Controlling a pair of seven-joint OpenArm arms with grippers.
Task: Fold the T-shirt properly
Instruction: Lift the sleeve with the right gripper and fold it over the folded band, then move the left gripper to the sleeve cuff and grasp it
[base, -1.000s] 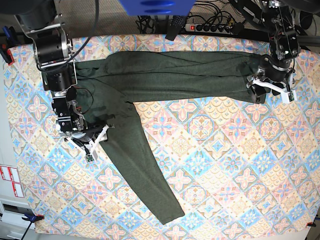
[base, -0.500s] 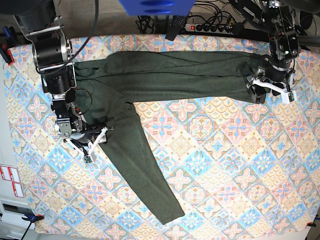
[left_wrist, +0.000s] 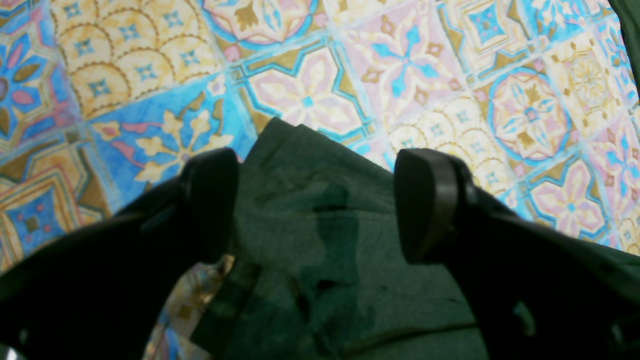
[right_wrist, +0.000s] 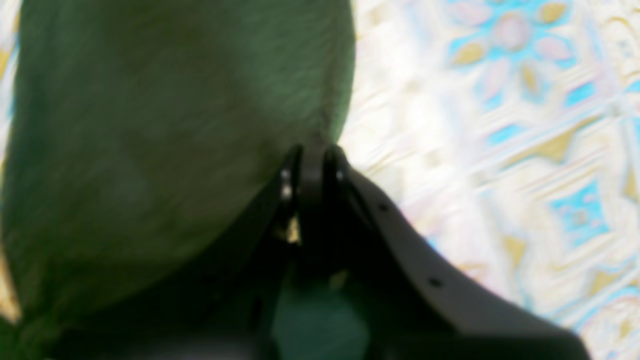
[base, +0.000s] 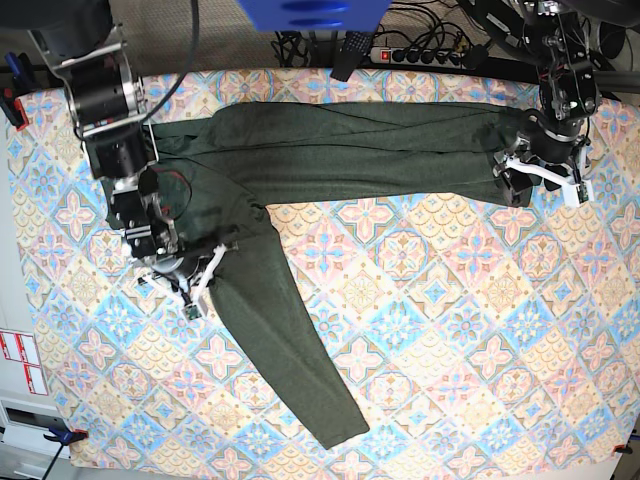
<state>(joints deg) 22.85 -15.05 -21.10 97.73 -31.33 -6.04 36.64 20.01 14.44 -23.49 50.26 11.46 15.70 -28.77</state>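
Nearest the camera in the base view, one long sleeve of the T-shirt (base: 300, 340) runs diagonally down across the patterned counter (base: 450, 330), its cuff ending near the front edge. Up that sleeve, near the shoulder, sits the right tool (base: 195, 285). Its wrist view, though blurred, shows the jaws pressed together with green cloth bunched against them at the sleeve's edge — a pinch on the fabric, as far as the blur lets me judge.

Farther back, the body of the T-shirt lies as a long narrow band along the far side of the counter, wrinkled lengthwise and apparently already doubled over on itself. At its far end the left tool (base: 520, 175) rests over the cloth. Its wrist view shows two dark fingers (left_wrist: 210, 200) standing wide apart, with a corner of the garment lying between them on the counter, not gripped.

By my reading, the fold is at an early-to-middle stage: the torso looks gathered into a strip, but the front sleeve is still splayed out and must be brought in over the body. After that, the strip needs folding across its length — none of that is done.
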